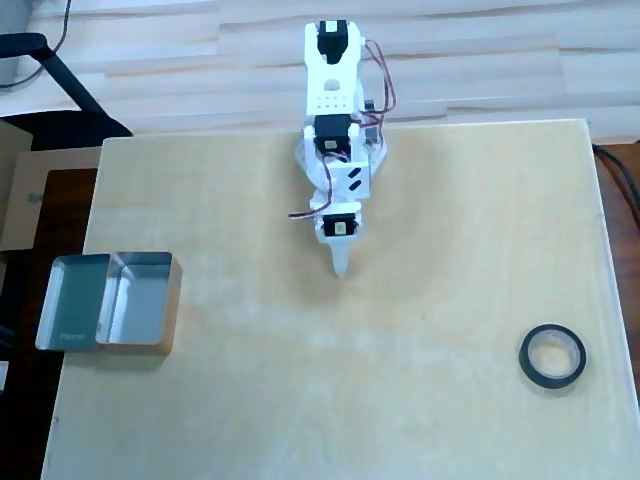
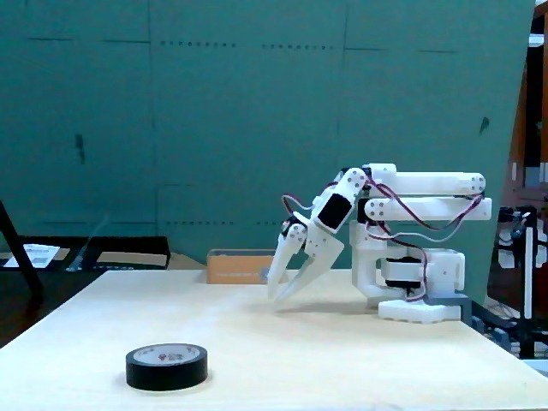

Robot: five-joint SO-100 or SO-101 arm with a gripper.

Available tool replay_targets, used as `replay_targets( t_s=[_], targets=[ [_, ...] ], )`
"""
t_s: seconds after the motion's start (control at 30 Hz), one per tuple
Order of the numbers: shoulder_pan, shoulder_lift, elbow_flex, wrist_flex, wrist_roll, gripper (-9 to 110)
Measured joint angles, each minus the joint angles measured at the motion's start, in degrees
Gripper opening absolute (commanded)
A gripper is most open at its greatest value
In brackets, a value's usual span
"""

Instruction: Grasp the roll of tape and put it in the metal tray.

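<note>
The roll of tape (image 1: 524, 358), a thin black ring, lies flat near the table's lower right in the overhead view; in the fixed view the roll of tape (image 2: 167, 366) sits close to the camera at front left. The metal tray (image 1: 140, 305) stands empty at the table's left edge, its shiny half beside a duller half. In the fixed view the metal tray (image 2: 238, 265) shows as a low wall at the far edge. My gripper (image 1: 342, 270) is shut on nothing and points down at the table, far from both. The gripper (image 2: 278, 299) hovers just over the wood.
The white arm (image 2: 424, 201) is folded back over its base (image 1: 335, 150) at the table's top edge. A dark stand (image 1: 60, 75) and a cardboard box (image 1: 20, 200) lie off the table to the left. A green wall backs the fixed view.
</note>
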Motion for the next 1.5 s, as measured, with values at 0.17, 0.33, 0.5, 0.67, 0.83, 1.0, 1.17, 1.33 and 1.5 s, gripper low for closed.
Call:
replay_targets(
  t_s=[0.17, 0.33, 0.5, 0.67, 0.83, 1.0, 1.17, 1.33, 1.5],
  targets=[
    [0.0, 0.0, 0.0, 0.0, 0.0, 0],
    [0.0, 0.0, 0.0, 0.0, 0.0, 0],
    [0.0, 0.0, 0.0, 0.0, 0.0, 0],
    [0.0, 0.0, 0.0, 0.0, 0.0, 0],
    [0.0, 0.0, 0.0, 0.0, 0.0, 0],
    [0.0, 0.0, 0.0, 0.0, 0.0, 0],
    [0.0, 0.18, -3.43, -0.18, 0.0, -1],
    [0.0, 0.0, -12.92, 0.0, 0.0, -1],
    [0.0, 0.0, -27.33, 4.13, 0.0, -1]
  ],
)
